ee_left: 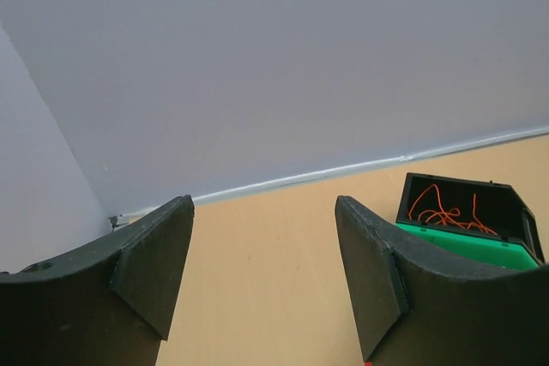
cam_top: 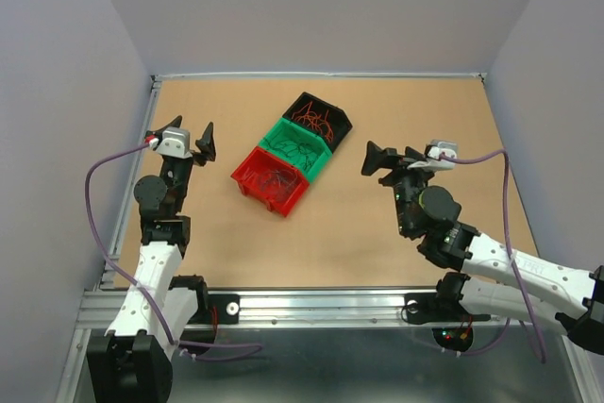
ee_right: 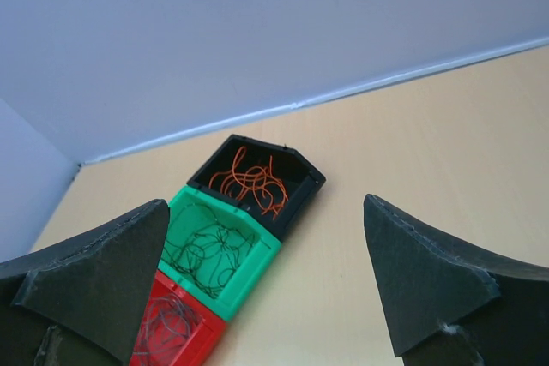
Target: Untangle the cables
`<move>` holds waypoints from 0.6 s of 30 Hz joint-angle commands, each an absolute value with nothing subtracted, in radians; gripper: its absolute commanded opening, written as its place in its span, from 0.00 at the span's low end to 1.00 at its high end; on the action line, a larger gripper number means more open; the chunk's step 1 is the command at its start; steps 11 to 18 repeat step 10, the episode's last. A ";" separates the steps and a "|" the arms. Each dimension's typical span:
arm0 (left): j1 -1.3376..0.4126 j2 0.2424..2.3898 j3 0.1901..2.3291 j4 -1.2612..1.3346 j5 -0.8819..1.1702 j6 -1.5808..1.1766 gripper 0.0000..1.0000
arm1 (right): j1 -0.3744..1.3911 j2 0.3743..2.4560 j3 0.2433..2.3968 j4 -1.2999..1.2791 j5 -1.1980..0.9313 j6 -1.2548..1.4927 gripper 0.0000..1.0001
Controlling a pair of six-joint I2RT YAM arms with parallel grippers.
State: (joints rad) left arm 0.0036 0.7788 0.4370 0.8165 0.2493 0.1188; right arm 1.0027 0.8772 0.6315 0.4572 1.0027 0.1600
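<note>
The cables lie sorted in three bins set in a diagonal row. Orange wires (ee_right: 255, 179) fill the black bin (cam_top: 342, 123), dark wires (ee_right: 210, 246) the green bin (cam_top: 319, 162), and grey wires (ee_right: 167, 327) the red bin (cam_top: 288, 203). My left gripper (cam_top: 193, 139) hovers left of the bins, open and empty (ee_left: 264, 212). It sees the black bin (ee_left: 515, 203) with orange wires (ee_left: 446, 210) at far right. My right gripper (cam_top: 387, 159) hovers right of the bins, wide open and empty (ee_right: 264, 212), facing all three.
Grey walls close in the wooden table (cam_top: 377, 243) on the left, back and right. A metal rail (cam_top: 321, 307) runs along the near edge by the arm bases. Thick purple robot cables (cam_top: 104, 186) loop beside each arm.
</note>
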 commanded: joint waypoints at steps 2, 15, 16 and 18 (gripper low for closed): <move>0.003 0.796 0.434 0.896 0.242 0.123 0.77 | 1.002 0.816 0.595 0.557 1.048 0.160 1.00; 0.003 0.854 0.460 0.879 0.245 0.126 0.77 | 1.002 0.813 0.594 0.563 1.008 0.150 1.00; 0.003 0.854 0.460 0.879 0.245 0.126 0.77 | 1.002 0.813 0.594 0.563 1.008 0.150 1.00; 0.003 0.854 0.460 0.879 0.245 0.126 0.77 | 1.002 0.813 0.594 0.563 1.008 0.150 1.00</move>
